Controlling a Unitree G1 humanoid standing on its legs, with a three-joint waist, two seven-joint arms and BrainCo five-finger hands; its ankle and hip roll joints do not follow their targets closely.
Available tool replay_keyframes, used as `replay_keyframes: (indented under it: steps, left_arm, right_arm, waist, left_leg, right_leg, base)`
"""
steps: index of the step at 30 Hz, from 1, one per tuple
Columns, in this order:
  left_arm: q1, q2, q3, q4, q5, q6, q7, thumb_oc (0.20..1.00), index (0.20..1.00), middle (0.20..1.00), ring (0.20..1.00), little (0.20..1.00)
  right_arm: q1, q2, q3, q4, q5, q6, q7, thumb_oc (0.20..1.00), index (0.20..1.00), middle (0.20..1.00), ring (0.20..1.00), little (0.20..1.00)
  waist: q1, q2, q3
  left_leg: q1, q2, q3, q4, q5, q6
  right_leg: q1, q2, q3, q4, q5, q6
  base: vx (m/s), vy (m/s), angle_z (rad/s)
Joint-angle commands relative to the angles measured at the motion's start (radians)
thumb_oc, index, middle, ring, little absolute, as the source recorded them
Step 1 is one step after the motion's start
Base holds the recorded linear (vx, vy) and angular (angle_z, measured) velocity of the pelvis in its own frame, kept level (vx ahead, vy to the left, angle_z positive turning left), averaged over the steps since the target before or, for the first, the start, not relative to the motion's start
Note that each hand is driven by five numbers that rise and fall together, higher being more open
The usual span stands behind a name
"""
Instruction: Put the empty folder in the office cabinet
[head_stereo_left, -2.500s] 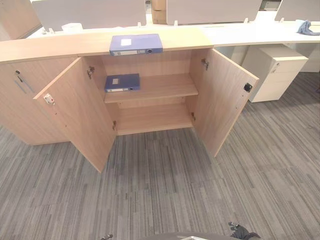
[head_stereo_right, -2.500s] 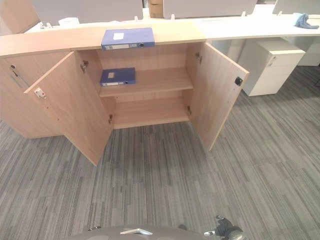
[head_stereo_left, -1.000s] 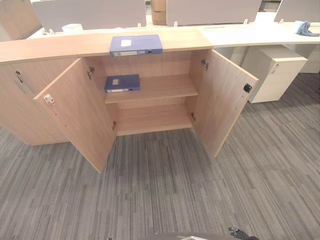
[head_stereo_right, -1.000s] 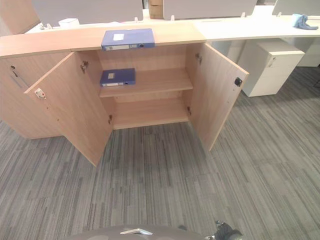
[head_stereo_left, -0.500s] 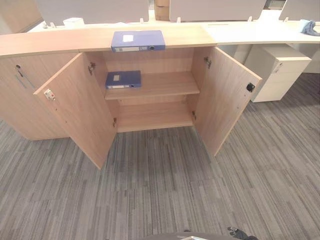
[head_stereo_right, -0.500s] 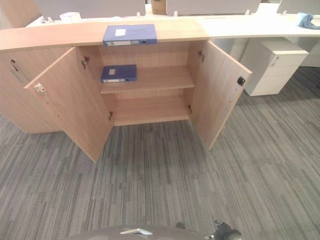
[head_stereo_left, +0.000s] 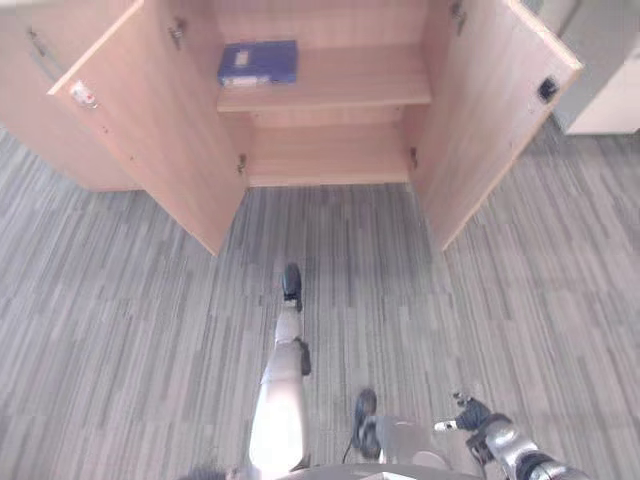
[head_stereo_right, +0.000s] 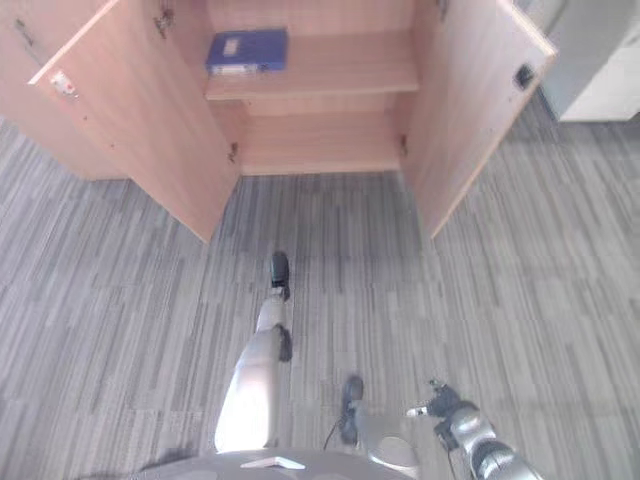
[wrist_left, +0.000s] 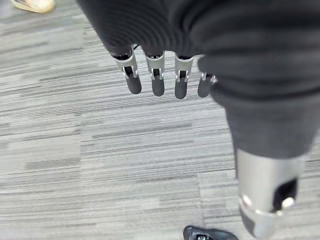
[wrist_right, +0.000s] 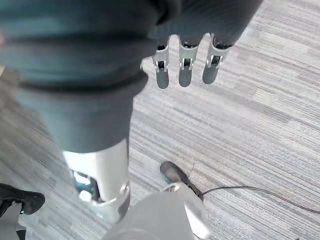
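Camera has tilted down; blue folder (head_stereo_left: 258, 62) lies on my far cabinet (head_stereo_left: 330, 92) shelf, well beyond both empty hands, left (wrist_left: 156, 75) and right (wrist_right: 185, 62), fingers straight.

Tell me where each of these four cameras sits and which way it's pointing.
Left eye view: head camera, looking down at the open cabinet with a blue folder on its shelf; right hand at the bottom.
Right eye view: same scene, slightly offset.
Left wrist view: along the left hand, straight fingers over grey carpet.
Right wrist view: along the right hand, straight fingers over carpet.
All share the carpet.
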Motion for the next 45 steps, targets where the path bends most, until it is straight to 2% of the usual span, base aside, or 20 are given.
replay_keyframes:
  steps: [1,4,5,6,7,8,11,12,13,16,18,19,20,21,23,24,29,30,37,45]
  left_arm:
    - [-0.005,0.059,0.037,0.0,0.021,-0.039,0.018,1.0,1.0,1.0,1.0,1.0]
    - [0.003,0.079,0.062,0.017,0.042,-0.033,0.021,1.0,1.0,1.0,1.0,1.0]
    - [-0.014,0.098,0.059,0.02,0.053,-0.033,0.023,1.0,1.0,1.0,1.0,1.0]
    - [-0.014,0.1,0.059,0.02,0.053,-0.033,0.023,1.0,1.0,1.0,1.0,1.0]
    - [-0.033,0.116,0.052,0.016,0.051,-0.035,0.023,1.0,1.0,1.0,1.0,1.0]
    - [-0.033,0.116,0.052,0.016,0.051,-0.035,0.023,1.0,1.0,1.0,1.0,1.0]
    - [-0.064,0.135,0.035,-0.011,0.025,-0.036,0.026,1.0,1.0,1.0,1.0,1.0]
    - [-0.074,0.139,0.028,-0.018,0.019,-0.036,0.03,1.0,1.0,1.0,1.0,1.0]
    - [-0.101,0.147,0.004,-0.029,0.007,-0.037,0.047,1.0,1.0,1.0,1.0,1.0]
    - [-0.124,0.162,-0.006,-0.042,0.001,-0.039,0.057,1.0,1.0,1.0,1.0,1.0]
    - [-0.195,0.216,0.003,-0.011,-0.003,-0.03,0.048,1.0,1.0,1.0,1.0,1.0]
    - [-0.192,0.216,0.004,-0.012,-0.002,-0.03,0.048,1.0,1.0,1.0,1.0,1.0]
    - [-0.156,0.195,-0.002,-0.071,-0.007,-0.046,0.055,1.0,1.0,1.0,1.0,1.0]
    - [-0.148,0.189,-0.008,-0.095,-0.006,-0.05,0.055,1.0,1.0,1.0,1.0,1.0]
    - [-0.141,0.181,-0.019,-0.119,-0.007,-0.052,0.054,1.0,1.0,1.0,1.0,1.0]
    - [-0.133,0.172,-0.038,-0.161,-0.005,-0.056,0.046,1.0,1.0,1.0,1.0,1.0]
    - [-0.136,0.164,-0.058,-0.166,0.014,-0.061,0.043,1.0,1.0,1.0,1.0,1.0]
    - [-0.133,0.154,-0.054,-0.154,0.019,-0.062,0.047,1.0,1.0,1.0,1.0,1.0]
    - [-0.128,0.11,-0.047,-0.14,0.051,-0.064,0.075,1.0,1.0,1.0,1.0,1.0]
    - [-0.094,0.102,-0.032,-0.207,0.072,-0.07,0.11,1.0,1.0,1.0,1.0,1.0]
  right_arm:
    - [0.09,-0.026,0.015,-0.051,0.025,-0.007,0.001,1.0,1.0,1.0,1.0,1.0]
    - [0.094,-0.014,0.018,-0.049,0.008,-0.007,0.015,1.0,1.0,1.0,1.0,1.0]
    - [0.101,-0.003,0.018,-0.045,0.002,-0.005,0.02,1.0,1.0,1.0,1.0,1.0]
    - [0.102,-0.001,0.018,-0.046,0.002,-0.005,0.02,1.0,1.0,1.0,1.0,1.0]
    - [0.105,0.013,0.02,-0.042,0.003,-0.005,0.027,1.0,1.0,1.0,1.0,1.0]
    - [0.105,0.013,0.02,-0.042,0.003,-0.005,0.027,1.0,1.0,1.0,1.0,1.0]
    - [0.073,0.019,0.036,-0.057,0.019,-0.012,0.026,1.0,1.0,1.0,1.0,1.0]
    - [0.065,0.019,0.036,-0.067,0.024,-0.013,0.022,1.0,1.0,1.0,1.0,1.0]
    - [0.04,0.022,0.033,-0.095,0.04,-0.018,0.004,1.0,1.0,1.0,1.0,1.0]
    - [0.053,0.022,0.039,-0.114,0.046,-0.019,-0.002,1.0,1.0,1.0,1.0,1.0]
    - [0.063,0.02,0.042,-0.105,0.049,-0.013,0.014,1.0,1.0,1.0,1.0,1.0]
    - [0.064,0.02,0.044,-0.105,0.049,-0.013,0.014,1.0,1.0,1.0,1.0,1.0]
    - [0.082,0.008,0.02,-0.084,0.038,-0.003,0.011,1.0,1.0,1.0,1.0,1.0]
    - [0.089,0.002,0.009,-0.086,0.036,-0.002,0.01,1.0,1.0,1.0,1.0,1.0]
    - [0.1,-0.006,-0.004,-0.088,0.029,-0.004,0.007,1.0,1.0,1.0,1.0,1.0]
    - [0.122,-0.019,-0.023,-0.09,0.02,-0.004,0.008,1.0,1.0,1.0,1.0,1.0]
    - [0.13,-0.029,-0.025,-0.077,0.017,-0.005,0.006,1.0,1.0,1.0,1.0,1.0]
    - [0.127,-0.037,-0.024,-0.074,0.016,-0.008,0.002,1.0,1.0,1.0,1.0,1.0]
    - [0.104,-0.079,-0.034,-0.142,0.009,-0.027,-0.029,1.0,1.0,1.0,1.0,1.0]
    - [0.107,-0.089,-0.045,-0.196,0.002,-0.039,-0.051,1.0,1.0,1.0,1.0,1.0]
  waist:
    - [0.002,-0.005,-0.117]
    - [0.024,-0.025,-0.16]
    - [0.036,-0.054,-0.182]
    - [0.036,-0.06,-0.182]
    - [0.033,-0.098,-0.197]
    - [0.033,-0.098,-0.197]
    - [0.039,-0.133,-0.191]
    - [0.034,-0.127,-0.184]
    - [-0.002,-0.098,-0.156]
    - [-0.07,-0.071,-0.129]
    - [-0.122,-0.069,-0.14]
    - [-0.129,-0.07,-0.134]
    - [-0.141,-0.073,-0.135]
    - [-0.151,-0.072,-0.132]
    - [-0.161,-0.069,-0.132]
    - [-0.173,-0.071,-0.133]
    - [-0.175,-0.075,-0.148]
    - [-0.175,-0.071,-0.164]
    - [-0.177,-0.047,-0.184]
    - [-0.172,-0.029,-0.193]
  left_leg:
    - [0.146,0.009,0.032,-0.029,0.103,0.026]
    - [0.17,0.021,0.005,-0.025,0.137,0.029]
    - [0.18,0.017,0.003,0.006,0.171,0.031]
    - [0.182,0.013,0.006,0.006,0.17,0.031]
    - [0.207,-0.026,0.007,0.047,0.144,0.059]
    - [0.207,-0.026,0.007,0.047,0.144,0.059]
    - [0.232,-0.072,0.022,0.095,0.062,0.104]
    - [0.244,-0.075,0.02,0.106,0.04,0.117]
    - [0.319,-0.083,0.016,0.087,-0.007,0.142]
    - [0.452,-0.113,0.002,0.046,-0.067,0.149]
    - [0.528,-0.128,0.009,0.032,-0.108,0.139]
    - [0.539,-0.131,0.004,0.03,-0.111,0.139]
    - [0.582,-0.152,-0.011,0.022,-0.142,0.133]
    - [0.605,-0.152,-0.022,0.017,-0.151,0.126]
    - [0.627,-0.148,-0.032,0.014,-0.157,0.119]
    - [0.645,-0.149,-0.054,0.022,-0.168,0.111]
    - [0.656,-0.144,-0.075,0.041,-0.196,0.097]
    - [0.662,-0.124,-0.08,0.05,-0.198,0.078]
    - [0.663,-0.062,-0.072,0.081,-0.169,0.03]
    - [0.662,-0.019,-0.063,0.081,-0.111,0.002]
  right_leg:
    - [0.33,-0.075,0.135,-0.182,-0.06,0.089]
    - [0.371,-0.107,0.186,-0.156,-0.1,0.111]
    - [0.394,-0.141,0.197,-0.124,-0.08,0.137]
    - [0.395,-0.146,0.195,-0.125,-0.081,0.139]
    - [0.37,-0.195,0.192,-0.053,0.046,0.178]
    - [0.37,-0.195,0.192,-0.053,0.046,0.178]
    - [0.276,-0.227,0.211,0.139,0.368,0.221]
    - [0.233,-0.232,0.202,0.2,0.419,0.224]
    - [0.096,-0.221,0.179,0.33,0.443,0.194]
    - [-0.042,-0.195,0.087,0.286,0.268,0.162]
    - [-0.089,-0.181,0.045,0.158,0.219,0.163]
    - [-0.075,-0.184,0.038,0.156,0.213,0.164]
    - [-0.098,-0.187,0.002,0.014,0.21,0.177]
    - [-0.089,-0.192,-0.01,-0.036,0.22,0.187]
    - [-0.087,-0.192,-0.01,-0.062,0.233,0.191]
    - [-0.1,-0.19,0.024,-0.068,0.267,0.199]
    - [-0.062,-0.182,0.03,-0.127,0.259,0.181]
    - [-0.031,-0.165,0.019,-0.166,0.255,0.169]
    - [0.028,-0.12,0.009,-0.198,0.212,0.132]
    - [0.065,-0.143,-0.017,-0.216,0.201,0.135]
  base:
    - [0.56,0.263,-0.9]
    - [0.65,0.322,-1.15]
    - [0.61,0.273,-0.64]
    - [0.79,0.343,-0.55]
    - [0.36,0.156,-0.25]
    - [0.47,0.218,-0.15]
    - [0.31,0.197,-0.15]
    - [0.47,0.397,0.05]
    - [0.44,0.391,-0.01]
    - [0.48,0.285,0.18]
    - [0.45,0.104,0.37]
    - [0.45,0.008,0.43]
    - [0.41,-0.021,0.44]
    - [0.4,-0.022,0.38]
    - [0.27,-0.067,0.73]
    - [0.36,-0.134,0.86]
    - [0.15,-0.127,0.64]
    - [0.14,-0.224,0.15]
    - [0.07,-0.149,-0.13]
    - [-0.02,0.048,-0.04]
